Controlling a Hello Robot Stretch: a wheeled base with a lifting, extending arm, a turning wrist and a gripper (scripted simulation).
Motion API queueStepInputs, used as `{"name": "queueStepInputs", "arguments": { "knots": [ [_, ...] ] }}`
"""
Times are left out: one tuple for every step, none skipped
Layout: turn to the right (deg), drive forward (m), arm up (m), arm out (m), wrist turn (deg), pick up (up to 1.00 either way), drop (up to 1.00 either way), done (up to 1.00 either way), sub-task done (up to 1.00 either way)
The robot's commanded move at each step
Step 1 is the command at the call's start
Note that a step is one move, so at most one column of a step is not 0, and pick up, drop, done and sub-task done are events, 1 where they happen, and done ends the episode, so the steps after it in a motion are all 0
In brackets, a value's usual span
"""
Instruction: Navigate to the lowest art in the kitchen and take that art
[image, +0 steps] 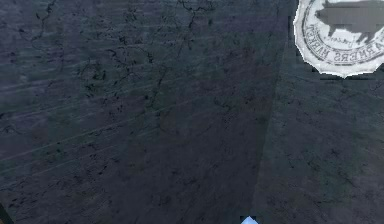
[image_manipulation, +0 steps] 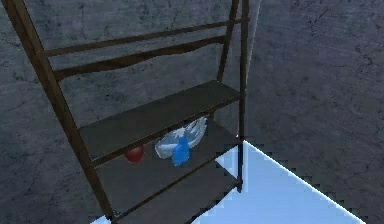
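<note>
A round white plaque hangs flat on the dark wall for display, and is likely the art sought. The wooden shelf stores a red thing and a pale blue-marked thing. How the fingers stand cannot be told.

The robot's body lies outside both views.

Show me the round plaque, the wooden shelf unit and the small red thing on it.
round plaque (image: 342, 35), forward view, on its pale face
wooden shelf unit (image_manipulation: 160, 113), arm side view, on its middle board
small red thing (image_manipulation: 134, 153), arm side view, on its middle
</note>
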Motion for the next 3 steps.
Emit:
{"name": "queueStepInputs", "arguments": {
  "knots": [
    [0.0, 0.00, 0.14, 0.00, 0.0, 0.00, 0.00, 0.00, 0.00],
    [0.0, 0.00, 0.00, 0.50, 0.0, 0.00, 0.00, 0.00, 0.00],
    [0.0, 0.00, 0.00, 0.00, 45.0, 0.00, 0.00, 0.00, 0.00]
  ]
}}
